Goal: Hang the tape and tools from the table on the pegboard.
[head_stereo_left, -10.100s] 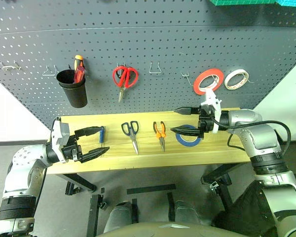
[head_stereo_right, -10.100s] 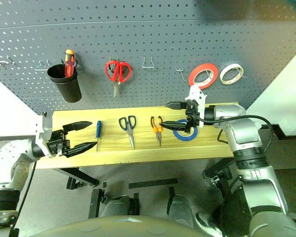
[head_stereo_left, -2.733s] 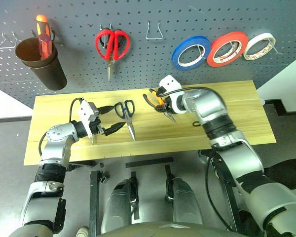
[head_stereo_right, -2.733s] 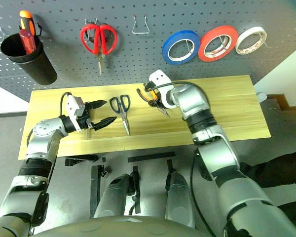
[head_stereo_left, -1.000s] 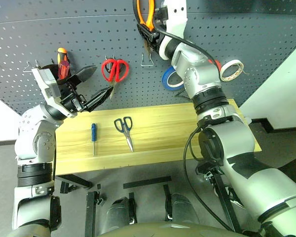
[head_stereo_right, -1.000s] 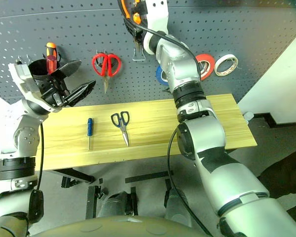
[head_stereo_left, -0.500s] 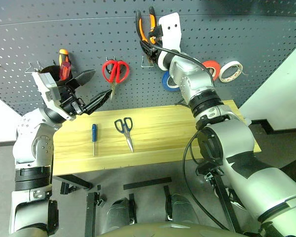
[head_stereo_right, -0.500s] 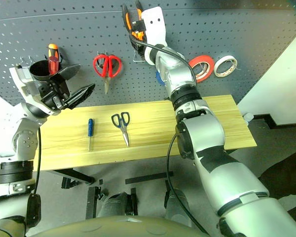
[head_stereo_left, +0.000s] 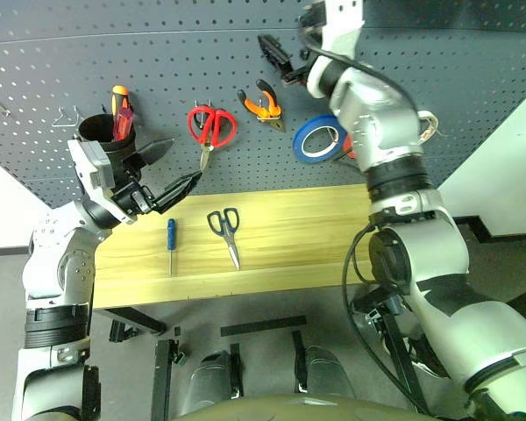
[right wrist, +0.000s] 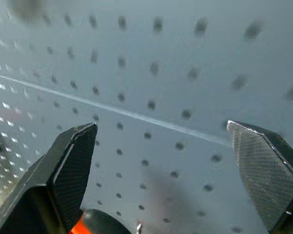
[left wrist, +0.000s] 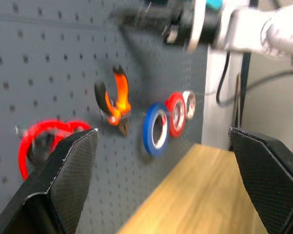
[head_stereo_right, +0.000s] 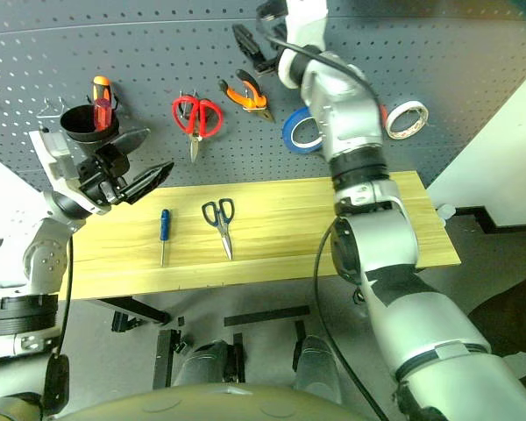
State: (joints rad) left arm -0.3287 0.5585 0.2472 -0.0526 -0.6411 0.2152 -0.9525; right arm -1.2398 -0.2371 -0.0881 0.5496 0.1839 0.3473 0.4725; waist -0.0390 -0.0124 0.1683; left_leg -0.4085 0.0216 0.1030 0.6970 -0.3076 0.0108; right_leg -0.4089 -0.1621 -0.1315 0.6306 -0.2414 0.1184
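Note:
The orange-and-black pliers (head_stereo_left: 261, 100) hang on the pegboard (head_stereo_left: 158, 53), just below and left of my right gripper (head_stereo_left: 283, 60), which is open and holds nothing. An orange pliers handle (right wrist: 95, 222) peeks in beneath its fingers. The blue tape (head_stereo_left: 320, 140) hangs right of the pliers. On the table (head_stereo_left: 316, 228) lie the dark-handled scissors (head_stereo_left: 225, 230) and the blue-handled screwdriver (head_stereo_left: 170, 241). My left gripper (head_stereo_left: 186, 160) is open and empty, raised above the table's left part, over the screwdriver.
A black cup (head_stereo_left: 110, 140) with red and orange screwdrivers hangs at the board's left, with red scissors (head_stereo_left: 212, 127) beside it. A red roll (left wrist: 176, 114) and a white roll (head_stereo_left: 425, 127) hang right of the blue tape. The right half of the table is bare.
My right gripper has opened and let go of the pliers, which now hang on the board, and it has drawn off to the right. The left gripper has risen.

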